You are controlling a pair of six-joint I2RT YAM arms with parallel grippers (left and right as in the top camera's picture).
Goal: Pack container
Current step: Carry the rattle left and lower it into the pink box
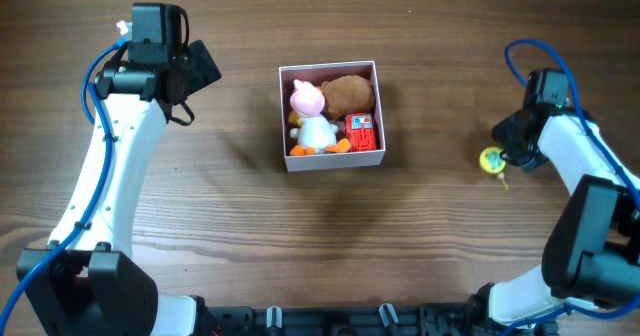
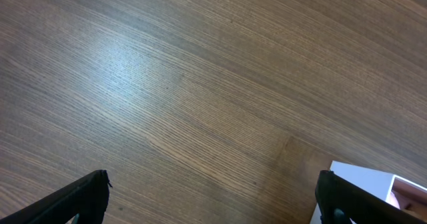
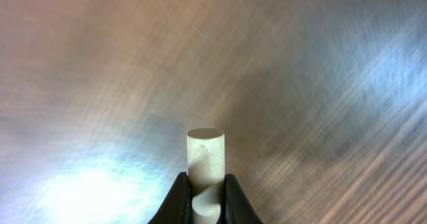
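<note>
Step in hand, as judged: a piece gripped for packing.
Container (image 1: 332, 163): mid-worktop (image 1: 220, 226), several toys (image 1: 318, 126) inside.
Right hand (image 3: 204, 187): clamped on a pale cylindrical peg (image 3: 205, 144), well right of the container.
Next move: lift, carry left, release over remaining room.
Left hand (image 2: 212, 191): spread wide, empty, near the container's corner.

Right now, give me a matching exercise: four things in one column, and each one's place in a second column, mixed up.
1. brown plush
2. red toy
3. pale peg
4. left fingers

A. between the right fingers
B. spread apart over the bare table beside the container
C. in the container, lower right corner in the overhead view
D. in the container, upper right corner in the overhead view

Pairs: 1-D, 2-C, 3-A, 4-B
</note>
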